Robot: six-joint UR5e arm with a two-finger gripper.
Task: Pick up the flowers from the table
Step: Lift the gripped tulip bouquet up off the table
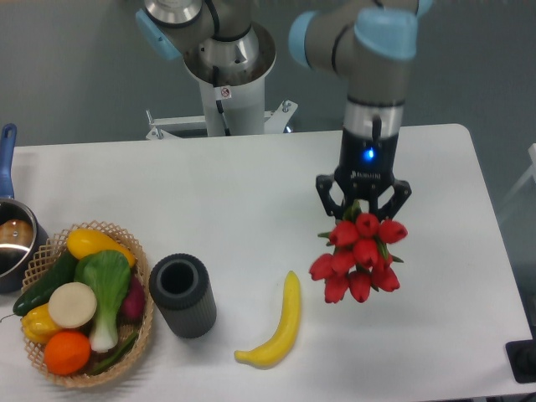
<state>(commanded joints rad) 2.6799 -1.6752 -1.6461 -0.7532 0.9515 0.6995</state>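
Look at the right side of the table (pixel 251 184) and you see the gripper (pixel 363 203) pointing down at a slant, with a small blue light glowing on its body. Its two fingers (pixel 328 194) are pulled in close around the green part of the flowers (pixel 358 258), so the claw is holding the bunch near its top. The red buds sit just under the fingers in a tight clump, and a few green leaves peek out between them. You cannot see the long stems from here, because the claw and the buds cover them. The bunch hangs well above the white top, lifted off the table. Just to the left of the flowers lies a yellow banana (pixel 279 326), curved, with one end near the front edge. It does not touch the flowers. Further left stands a dark gray cup (pixel 182 295) with ribbed sides, upright and open at the top. Beside that cup you find a woven basket (pixel 142 331) full of pretend food: an orange, a yellow pepper, a green leafy thing, a cucumber and a round white slice. At the far left edge a pot (pixel 12 243) with a blue handle shows only partly.
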